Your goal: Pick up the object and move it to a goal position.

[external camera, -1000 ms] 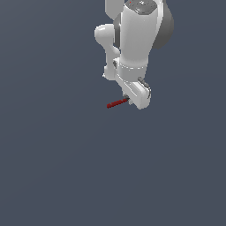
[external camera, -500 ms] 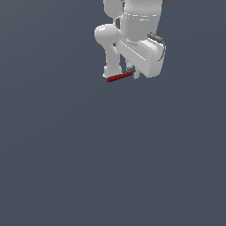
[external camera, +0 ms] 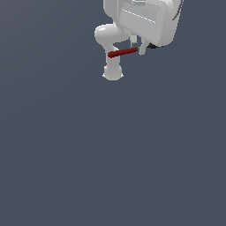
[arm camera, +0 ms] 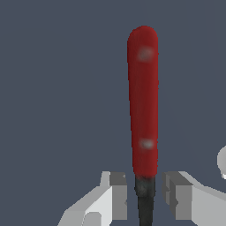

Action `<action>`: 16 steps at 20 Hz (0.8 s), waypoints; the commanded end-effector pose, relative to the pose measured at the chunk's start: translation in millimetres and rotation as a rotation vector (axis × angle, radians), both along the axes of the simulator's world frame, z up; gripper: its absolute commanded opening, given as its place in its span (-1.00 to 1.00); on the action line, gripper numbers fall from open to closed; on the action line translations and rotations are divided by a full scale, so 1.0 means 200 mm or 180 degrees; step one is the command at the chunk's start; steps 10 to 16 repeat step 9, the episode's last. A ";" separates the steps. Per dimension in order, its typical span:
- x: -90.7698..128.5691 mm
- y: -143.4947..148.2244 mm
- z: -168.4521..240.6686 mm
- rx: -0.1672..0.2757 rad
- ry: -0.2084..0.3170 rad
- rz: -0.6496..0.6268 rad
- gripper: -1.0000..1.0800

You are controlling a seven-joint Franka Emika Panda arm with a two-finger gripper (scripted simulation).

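Note:
The object (external camera: 122,52) is a thin stick with a red handle, held roughly level high in the exterior view. My gripper (external camera: 137,47) is shut on its dark end, and the handle points toward the exterior view's left. In the wrist view the red handle (arm camera: 142,101) reaches away from the gripper (arm camera: 145,194), and its black neck runs down between the two grey fingers (arm camera: 118,194). The pronged head is hidden below the frame edge. The object hangs well above the grey floor.
The arm's white base (external camera: 112,73) and lower link (external camera: 107,36) stand just behind and below the held object. A plain dark grey floor (external camera: 110,154) fills the remainder of the exterior view.
The gripper has risen with the object in it, moving up and slightly right in the exterior view. The hand now looms larger and the stick lies more level.

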State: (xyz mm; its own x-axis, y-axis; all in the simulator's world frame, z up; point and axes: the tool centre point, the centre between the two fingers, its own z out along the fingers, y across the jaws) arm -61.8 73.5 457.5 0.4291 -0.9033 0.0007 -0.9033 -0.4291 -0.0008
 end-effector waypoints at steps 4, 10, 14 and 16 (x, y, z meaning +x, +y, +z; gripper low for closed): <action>-0.01 0.01 0.10 0.0001 0.0003 0.0003 -1.00; 0.00 0.01 0.12 0.0001 0.0003 0.0003 -1.00; 0.00 0.01 0.12 0.0001 0.0003 0.0003 -1.00; 0.00 0.01 0.12 0.0001 0.0003 0.0003 -1.00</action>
